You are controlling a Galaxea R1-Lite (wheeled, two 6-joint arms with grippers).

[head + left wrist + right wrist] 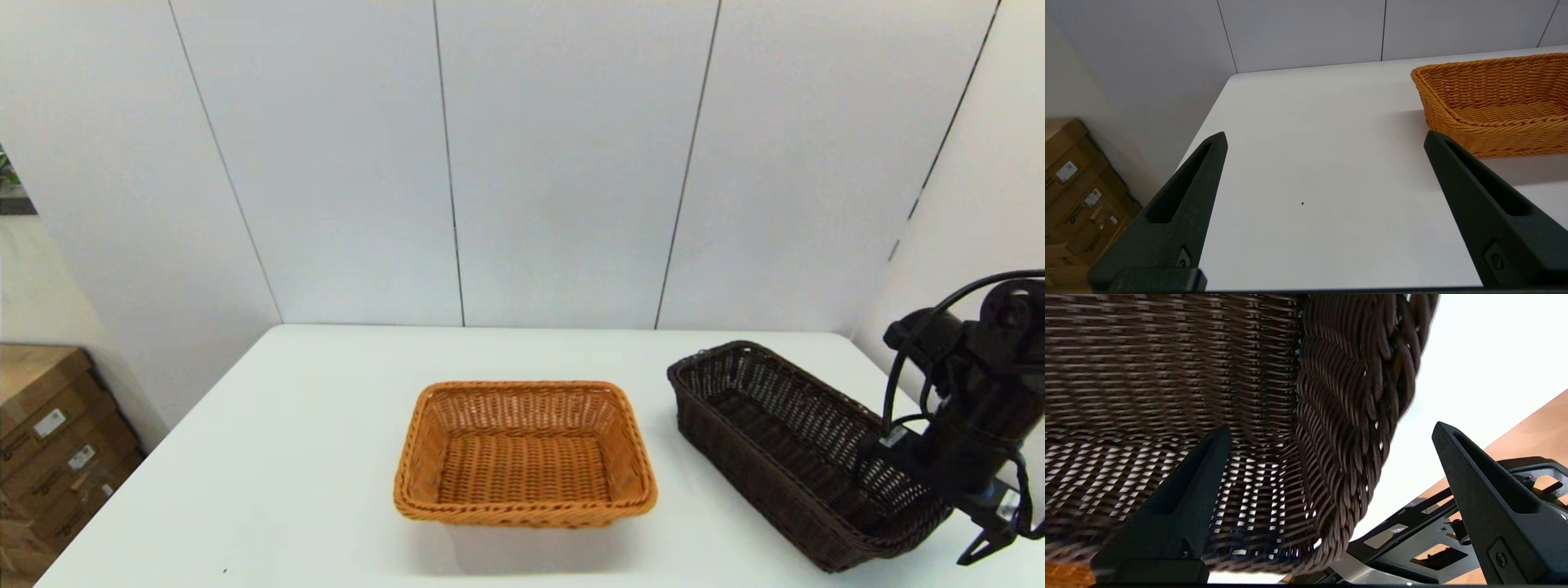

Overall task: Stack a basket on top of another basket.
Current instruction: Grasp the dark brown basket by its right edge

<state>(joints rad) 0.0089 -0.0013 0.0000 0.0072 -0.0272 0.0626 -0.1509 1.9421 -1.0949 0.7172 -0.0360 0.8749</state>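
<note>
The dark brown basket point(784, 441) lies at an angle on the right side of the white table point(310, 425). My right gripper point(1331, 428) is open at its near right corner. The woven end wall point(1355, 396) stands between the two fingers, one finger point(1180, 498) inside the basket and the other point(1486, 490) outside. The orange basket point(522, 453) sits empty at the table's middle, apart from the dark one. My left gripper point(1326, 136) hovers open over the table's left part, with the orange basket point(1494, 98) off to its right. It is out of the head view.
Cardboard boxes point(49, 441) are stacked on the floor left of the table. White wall panels close the back and right sides. My own metal base frame point(1433, 539) shows below the table's near right edge.
</note>
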